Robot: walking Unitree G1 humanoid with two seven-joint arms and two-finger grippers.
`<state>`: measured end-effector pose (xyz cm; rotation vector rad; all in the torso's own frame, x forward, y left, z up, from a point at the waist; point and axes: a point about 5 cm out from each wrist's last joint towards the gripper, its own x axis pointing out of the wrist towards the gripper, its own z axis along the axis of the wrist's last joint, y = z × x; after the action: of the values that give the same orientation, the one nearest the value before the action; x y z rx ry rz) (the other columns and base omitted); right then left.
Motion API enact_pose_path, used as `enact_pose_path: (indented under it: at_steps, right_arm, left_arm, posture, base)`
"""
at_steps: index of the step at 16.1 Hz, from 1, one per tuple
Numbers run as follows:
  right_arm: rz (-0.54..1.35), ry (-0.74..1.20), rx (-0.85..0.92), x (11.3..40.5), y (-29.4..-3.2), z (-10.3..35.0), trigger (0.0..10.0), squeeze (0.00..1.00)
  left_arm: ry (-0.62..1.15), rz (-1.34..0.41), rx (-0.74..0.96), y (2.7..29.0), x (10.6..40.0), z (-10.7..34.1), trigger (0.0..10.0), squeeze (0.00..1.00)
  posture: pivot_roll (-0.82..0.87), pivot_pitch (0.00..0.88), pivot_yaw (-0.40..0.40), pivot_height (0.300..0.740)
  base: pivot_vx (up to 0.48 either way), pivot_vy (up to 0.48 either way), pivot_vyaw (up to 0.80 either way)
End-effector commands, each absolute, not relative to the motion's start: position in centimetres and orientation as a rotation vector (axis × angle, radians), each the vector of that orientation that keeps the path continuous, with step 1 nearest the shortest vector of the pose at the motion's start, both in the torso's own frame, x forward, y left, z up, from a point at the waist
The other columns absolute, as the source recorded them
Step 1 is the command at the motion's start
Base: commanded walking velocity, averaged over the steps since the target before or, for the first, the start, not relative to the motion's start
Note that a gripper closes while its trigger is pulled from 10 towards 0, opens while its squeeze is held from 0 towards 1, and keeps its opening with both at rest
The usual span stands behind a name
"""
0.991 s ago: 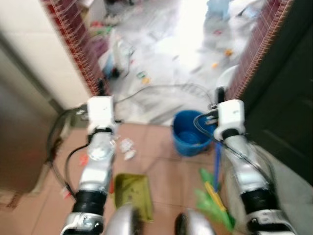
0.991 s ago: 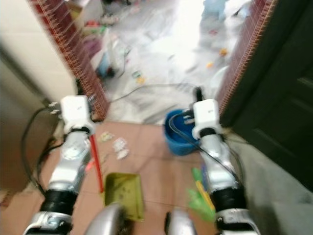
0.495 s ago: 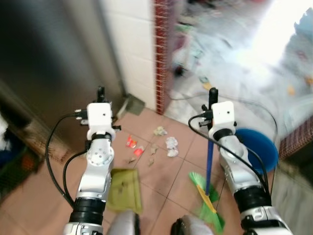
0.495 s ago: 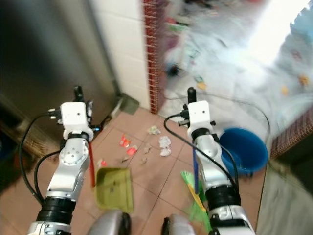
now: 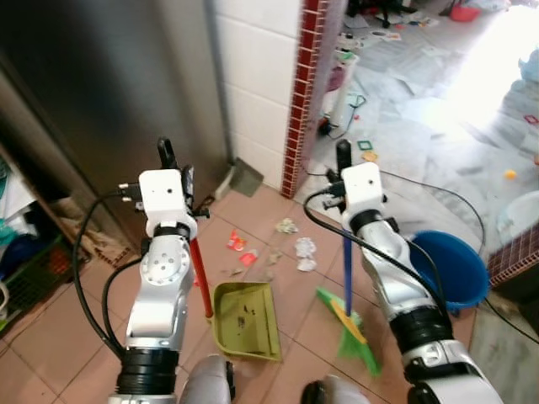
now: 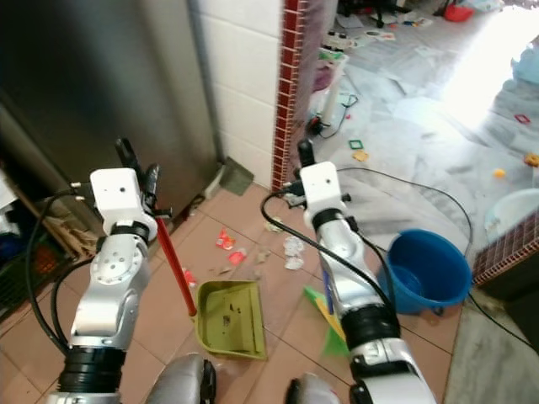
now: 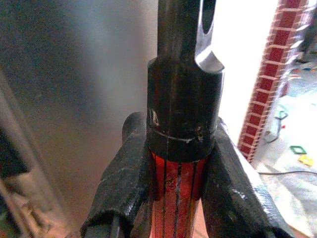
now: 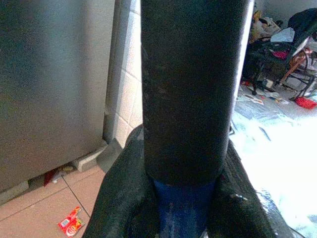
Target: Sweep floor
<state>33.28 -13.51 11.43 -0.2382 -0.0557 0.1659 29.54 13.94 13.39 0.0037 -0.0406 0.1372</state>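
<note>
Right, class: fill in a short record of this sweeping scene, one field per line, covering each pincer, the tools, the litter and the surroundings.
left pincer: shut on the red handle of the dustpan
right pincer: shut on the blue handle of the broom
dustpan: olive green, flat on the tiles
litter: scattered wrappers and scraps beyond the dustpan
bucket: blue, on the robot's right
floor: terracotta tiles

Matt green plastic dustpan [image 5: 246, 321]; glossy steel fridge [image 5: 101, 93]; terracotta tiles [image 5: 59, 328].
</note>
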Motion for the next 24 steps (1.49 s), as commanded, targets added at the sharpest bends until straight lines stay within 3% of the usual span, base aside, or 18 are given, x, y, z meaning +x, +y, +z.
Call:
enact_pose_path:
  at_steps: [1, 8, 13, 24]
  right_arm:
    - [0.162, -0.093, -0.221, 33.3, -13.2, 12.1, 10.0, 0.0]
    - [0.054, -0.06, -0.155, 32.9, -14.5, 11.2, 10.0, 0.0]
    - [0.085, -0.067, -0.181, 33.2, -14.0, 11.4, 10.0, 0.0]
    - [0.082, -0.122, -0.191, 33.8, -14.2, 12.7, 10.0, 0.0]
  left_arm:
    - [-0.081, 0.167, -0.001, 14.4, 29.6, 14.6, 10.0, 0.0]
    - [-0.059, 0.141, 0.025, 13.7, 29.8, 14.3, 10.0, 0.0]
    - [-0.085, 0.183, 0.058, 14.5, 29.3, 14.5, 10.0, 0.0]
    - [-0.117, 0.247, 0.041, 16.1, 30.0, 15.2, 10.0, 0.0]
  posture:
    - [0.01, 0.088, 0.02, 0.74]
    - [0.01, 0.092, 0.021, 0.74]
    - [0.02, 0.101, 0.004, 0.74]
    - [0.01, 0.088, 0.007, 0.74]
  base:
    - [0.0, 0.48, 0.0]
    - [0.0, 0.446, 0.0]
    - [0.0, 0.0, 0.0]
    - [0.0, 0.0, 0.61]
